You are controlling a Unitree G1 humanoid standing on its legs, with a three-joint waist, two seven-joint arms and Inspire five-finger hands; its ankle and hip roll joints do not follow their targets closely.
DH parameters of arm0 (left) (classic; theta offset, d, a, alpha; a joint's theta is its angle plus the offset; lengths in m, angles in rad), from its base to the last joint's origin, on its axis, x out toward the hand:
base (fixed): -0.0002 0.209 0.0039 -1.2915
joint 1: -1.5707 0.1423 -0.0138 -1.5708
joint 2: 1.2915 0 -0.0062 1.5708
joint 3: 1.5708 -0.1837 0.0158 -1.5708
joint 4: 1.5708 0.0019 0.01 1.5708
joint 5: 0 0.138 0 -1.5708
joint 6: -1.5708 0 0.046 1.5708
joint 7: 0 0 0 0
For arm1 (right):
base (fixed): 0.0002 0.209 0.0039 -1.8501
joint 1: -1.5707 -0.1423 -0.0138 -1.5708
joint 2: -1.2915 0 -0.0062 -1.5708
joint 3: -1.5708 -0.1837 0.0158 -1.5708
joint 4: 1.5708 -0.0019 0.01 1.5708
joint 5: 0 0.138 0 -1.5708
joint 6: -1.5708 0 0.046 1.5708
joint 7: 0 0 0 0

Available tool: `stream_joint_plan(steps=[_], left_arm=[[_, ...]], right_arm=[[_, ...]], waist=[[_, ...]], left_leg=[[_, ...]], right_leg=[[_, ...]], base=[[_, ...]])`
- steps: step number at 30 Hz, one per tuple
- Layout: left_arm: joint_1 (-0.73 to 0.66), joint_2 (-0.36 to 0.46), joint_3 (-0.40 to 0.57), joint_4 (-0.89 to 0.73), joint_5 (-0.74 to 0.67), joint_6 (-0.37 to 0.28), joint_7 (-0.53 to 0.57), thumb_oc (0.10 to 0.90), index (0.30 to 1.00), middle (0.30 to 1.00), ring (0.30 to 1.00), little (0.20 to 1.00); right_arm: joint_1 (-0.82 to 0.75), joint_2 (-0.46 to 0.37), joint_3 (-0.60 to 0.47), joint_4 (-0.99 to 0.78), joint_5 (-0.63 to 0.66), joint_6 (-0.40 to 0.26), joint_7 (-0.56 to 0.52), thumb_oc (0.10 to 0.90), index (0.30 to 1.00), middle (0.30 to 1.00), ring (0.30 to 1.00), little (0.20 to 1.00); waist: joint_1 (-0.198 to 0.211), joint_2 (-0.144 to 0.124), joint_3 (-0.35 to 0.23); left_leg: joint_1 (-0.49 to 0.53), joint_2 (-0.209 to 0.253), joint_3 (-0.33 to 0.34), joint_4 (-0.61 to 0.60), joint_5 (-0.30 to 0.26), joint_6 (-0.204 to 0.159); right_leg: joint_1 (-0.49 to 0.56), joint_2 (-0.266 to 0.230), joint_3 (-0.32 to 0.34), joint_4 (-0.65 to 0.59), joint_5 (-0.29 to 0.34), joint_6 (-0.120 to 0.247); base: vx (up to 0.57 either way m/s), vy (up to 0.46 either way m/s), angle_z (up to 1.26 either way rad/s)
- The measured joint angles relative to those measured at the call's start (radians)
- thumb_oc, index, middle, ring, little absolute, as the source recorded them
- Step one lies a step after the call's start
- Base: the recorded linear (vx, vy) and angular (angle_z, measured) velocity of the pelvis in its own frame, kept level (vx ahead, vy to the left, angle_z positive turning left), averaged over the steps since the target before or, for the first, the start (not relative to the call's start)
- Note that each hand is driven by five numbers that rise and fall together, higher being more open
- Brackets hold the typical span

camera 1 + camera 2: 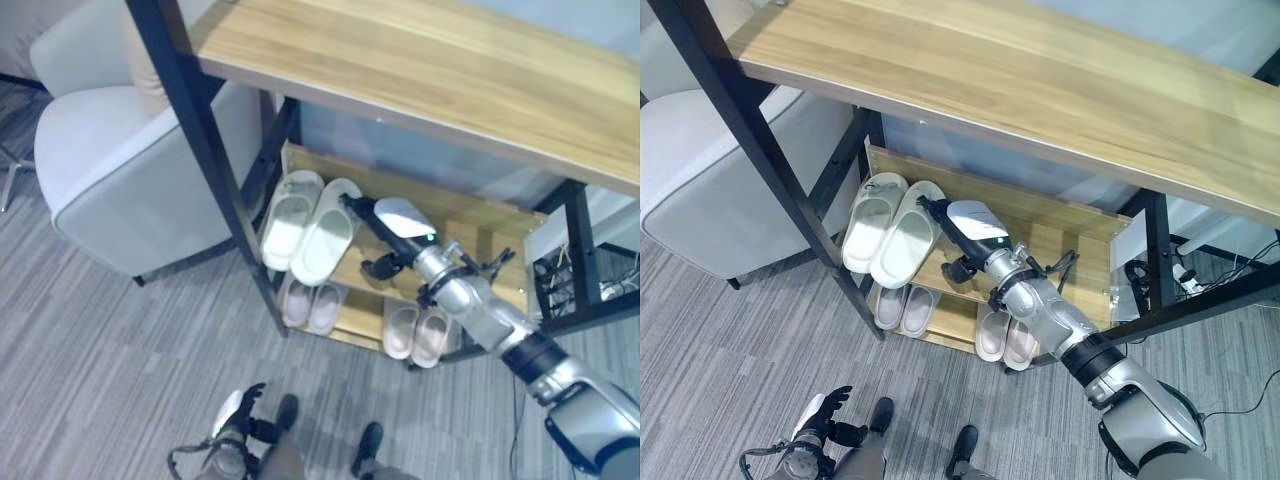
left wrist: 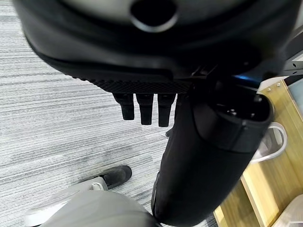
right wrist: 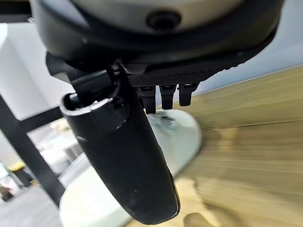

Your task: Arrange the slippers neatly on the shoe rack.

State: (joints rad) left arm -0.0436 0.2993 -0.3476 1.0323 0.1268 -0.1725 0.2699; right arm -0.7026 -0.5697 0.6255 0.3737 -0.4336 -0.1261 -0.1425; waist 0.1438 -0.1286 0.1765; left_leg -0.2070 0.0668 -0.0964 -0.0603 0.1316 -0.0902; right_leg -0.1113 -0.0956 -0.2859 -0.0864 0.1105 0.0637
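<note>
The right robot hand (image 1: pixel 965 232) reaches in under the wooden desk (image 1: pixel 1040 80) to the upper shelf of the shoe rack (image 1: pixel 1080 250), its fingers (image 3: pixel 162 97) stretched out straight and holding nothing; the fingertips lie at the inner edge of the right slipper of a pale greenish pair (image 1: pixel 890 235) — whether they touch it or stop just short cannot be told from the head views, though the right wrist view shows that slipper's pale toe (image 3: pixel 184 137) right past the fingers. This pair lies side by side at the left end of the upper shelf, toes toward the back and heels hanging slightly over the front edge. The rest of the upper shelf, to the right of the hand, is bare wood. On the lower shelf sit two more pairs — a pinkish-white pair (image 1: pixel 904 307) at the left, below the greenish one, and a beige pair (image 1: pixel 1005 338) toward the right, partly hidden under the right forearm. The left robot hand (image 1: pixel 240 410) hangs low over the grey carpet (image 1: pixel 90 360), well apart from the rack, with relaxed, uncurled fingers and nothing in it. A light grey armchair (image 1: pixel 130 190) stands to the left of the desk's black leg (image 1: pixel 200 140).
</note>
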Motion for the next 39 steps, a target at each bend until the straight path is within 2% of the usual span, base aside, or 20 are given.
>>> stream_joint_plan(steps=[14,29,35,36,39], left_arm=[[0.002,-0.002,0.000,0.000,0.000,0.000,-0.002,0.800,0.900,0.900,0.900,0.900],[0.003,-0.003,0.001,0.000,0.000,0.000,-0.003,0.800,0.900,0.900,0.900,0.900],[0.003,-0.009,0.008,0.000,-0.001,0.013,-0.021,0.800,0.900,0.900,0.900,0.900],[0.002,-0.010,0.008,0.000,-0.001,0.017,-0.022,0.800,0.900,0.900,0.900,0.900],[-0.001,-0.009,0.006,0.003,-0.001,0.021,-0.023,0.800,0.900,0.900,0.900,0.900]], right_arm=[[0.001,-0.075,0.012,0.031,-0.078,0.000,0.008,0.800,0.900,0.900,0.900,0.900],[-0.003,-0.063,-0.008,-0.052,-0.072,0.019,-0.008,0.800,0.900,0.900,0.900,0.900],[0.067,0.033,-0.085,-0.053,0.115,0.026,0.004,0.800,0.900,0.900,0.900,0.900],[0.086,0.057,-0.087,-0.050,0.192,0.032,0.007,0.800,0.900,0.900,0.900,0.900],[0.125,0.111,-0.118,-0.041,0.311,0.041,0.007,0.800,0.900,0.900,0.900,0.900]], waist=[[-0.006,0.000,-0.001],[-0.006,0.001,-0.001],[-0.008,0.008,-0.006],[-0.009,0.010,-0.006],[-0.010,0.012,-0.008]], left_leg=[[0.001,0.000,0.003,0.000,0.000,0.000],[0.001,0.000,0.005,0.000,0.000,0.000],[0.003,0.000,0.005,-0.001,0.000,0.000],[0.003,0.000,0.005,0.000,0.000,0.000],[0.007,0.000,0.005,-0.001,0.000,0.000]], right_leg=[[-0.001,0.000,0.002,0.000,0.001,0.000],[-0.002,0.000,0.004,0.000,0.001,0.000],[0.000,-0.001,0.003,0.000,0.001,0.000],[0.000,-0.001,0.004,0.000,0.001,0.000],[0.003,-0.001,0.004,0.000,0.001,0.000]], base=[[0.00,0.000,0.00],[0.00,0.000,0.00],[0.00,0.000,0.00],[0.00,0.000,0.00],[0.00,0.000,0.00]])
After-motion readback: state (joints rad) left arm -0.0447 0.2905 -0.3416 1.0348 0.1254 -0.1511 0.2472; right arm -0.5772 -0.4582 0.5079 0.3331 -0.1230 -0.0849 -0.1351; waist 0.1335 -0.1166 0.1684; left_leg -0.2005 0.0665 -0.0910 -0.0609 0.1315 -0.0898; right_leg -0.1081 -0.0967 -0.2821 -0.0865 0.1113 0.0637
